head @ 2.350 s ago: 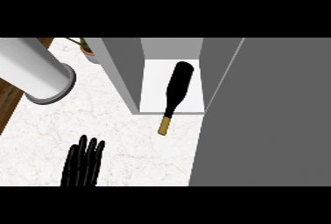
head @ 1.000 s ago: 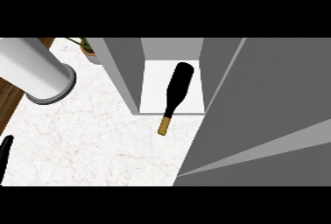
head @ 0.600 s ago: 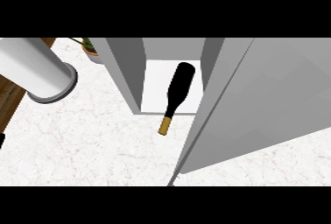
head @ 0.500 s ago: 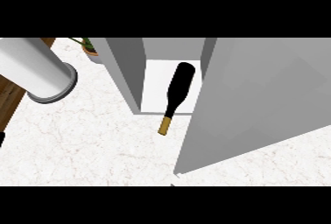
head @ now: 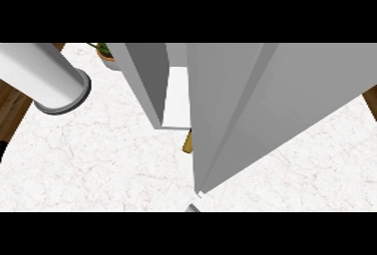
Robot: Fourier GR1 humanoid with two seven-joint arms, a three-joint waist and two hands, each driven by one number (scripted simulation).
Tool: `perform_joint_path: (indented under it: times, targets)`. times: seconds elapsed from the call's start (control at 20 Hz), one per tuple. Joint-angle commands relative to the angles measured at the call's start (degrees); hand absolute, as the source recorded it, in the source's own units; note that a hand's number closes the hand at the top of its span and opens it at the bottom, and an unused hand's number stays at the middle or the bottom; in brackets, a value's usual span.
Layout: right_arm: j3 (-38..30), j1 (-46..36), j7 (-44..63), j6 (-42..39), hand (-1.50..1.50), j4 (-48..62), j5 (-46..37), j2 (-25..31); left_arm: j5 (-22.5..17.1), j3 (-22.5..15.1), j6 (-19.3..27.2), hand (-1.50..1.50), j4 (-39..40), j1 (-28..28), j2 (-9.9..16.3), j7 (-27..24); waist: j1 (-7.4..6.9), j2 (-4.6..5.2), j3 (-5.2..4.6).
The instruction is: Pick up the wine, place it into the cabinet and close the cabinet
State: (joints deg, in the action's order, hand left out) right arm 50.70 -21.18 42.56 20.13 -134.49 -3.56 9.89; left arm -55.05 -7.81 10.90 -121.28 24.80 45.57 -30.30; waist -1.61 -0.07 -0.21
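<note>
The wine bottle lies inside the grey cabinet (head: 147, 79), on its white floor (head: 177, 99). Only the bottle's tan neck end (head: 188, 142) shows, sticking out past the cabinet's front edge. The big grey cabinet door (head: 258, 109) stands across the opening and hides the rest of the bottle. A thin black sliver of my left hand (head: 2, 150) shows at the view's left edge, far from the cabinet. My right hand does not show; a small grey piece (head: 194, 207) peeks out below the door's lower corner.
A large white cylinder (head: 44, 74) with a grey rim stands at the back left of the marble counter (head: 103, 169). A potted plant (head: 107, 53) sits behind the cabinet's left wall. Dark wood floor shows past the counter's left edge.
The cabinet door has swung leftward across the opening and now covers most of the bottle. My left hand has drawn back to the left edge of the view.
</note>
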Motion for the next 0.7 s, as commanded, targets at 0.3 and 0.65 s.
perform_joint_path:
  times: [0.3,0.65]
  targets:
    - [-9.45,-26.47,-4.39,7.80,1.50,23.45,12.66,-9.65,3.47,-2.77,1.73,-1.50,0.11,-2.15,-3.37,0.45,-1.29,0.49,0.09]
    - [-18.46,-44.65,-6.66,7.51,1.50,38.78,18.28,-9.84,4.24,-2.25,0.76,-1.50,4.46,-4.79,-5.88,1.33,-0.02,0.22,0.12]
